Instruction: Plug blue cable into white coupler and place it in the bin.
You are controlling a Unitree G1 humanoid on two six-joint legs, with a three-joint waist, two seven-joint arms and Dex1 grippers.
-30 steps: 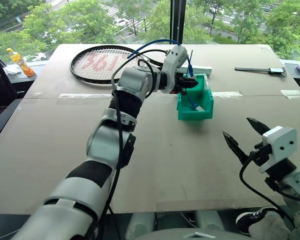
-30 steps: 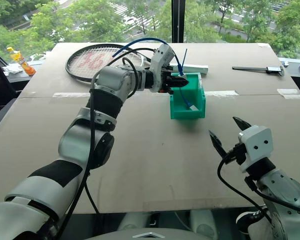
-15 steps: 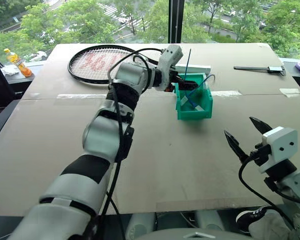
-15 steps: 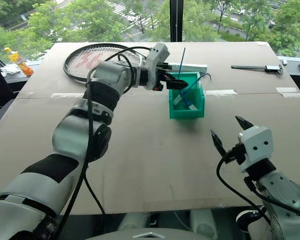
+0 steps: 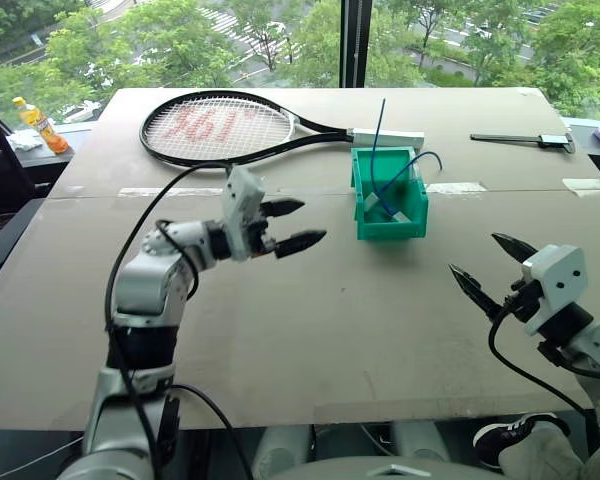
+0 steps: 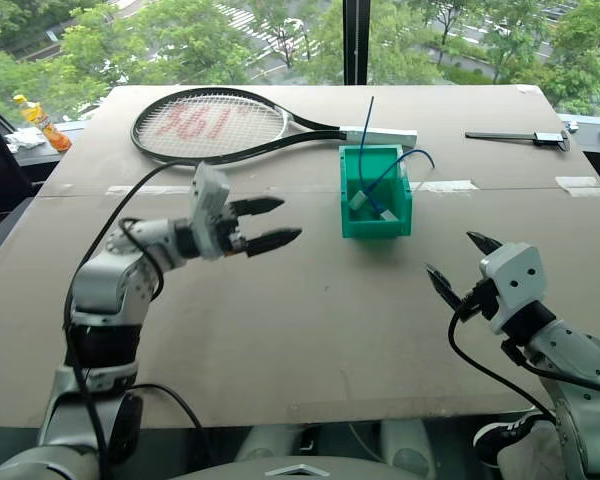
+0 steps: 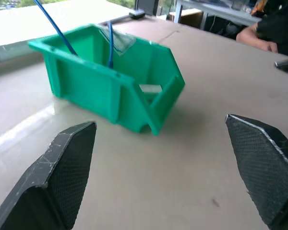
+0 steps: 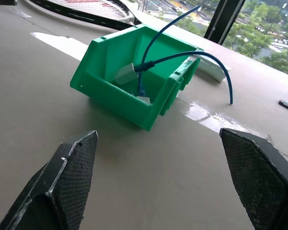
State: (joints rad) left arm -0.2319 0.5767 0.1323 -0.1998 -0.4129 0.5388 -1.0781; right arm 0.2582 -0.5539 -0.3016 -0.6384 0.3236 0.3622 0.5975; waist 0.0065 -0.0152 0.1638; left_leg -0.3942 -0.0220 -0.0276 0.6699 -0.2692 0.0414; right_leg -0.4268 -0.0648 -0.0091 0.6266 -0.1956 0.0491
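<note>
The blue cable (image 8: 156,64) and white coupler (image 8: 126,74) lie in the bin (image 5: 408,222); left claw (image 5: 292,225) and right claw (image 5: 485,268) gape wide, empty.

surface: wide beige table (image 5: 380,330), pale tape strips across it | beyond: large window with dark upright frame (image 5: 353,42) | outside: green trees, a road (daylight, seen from high up)

The bin (image 5: 389,215) sits centre-table with the blue cable (image 8: 158,57) and white coupler (image 8: 125,74) inside, the tennis racket (image 5: 220,127) at its 10 o'clock, behind.
</note>
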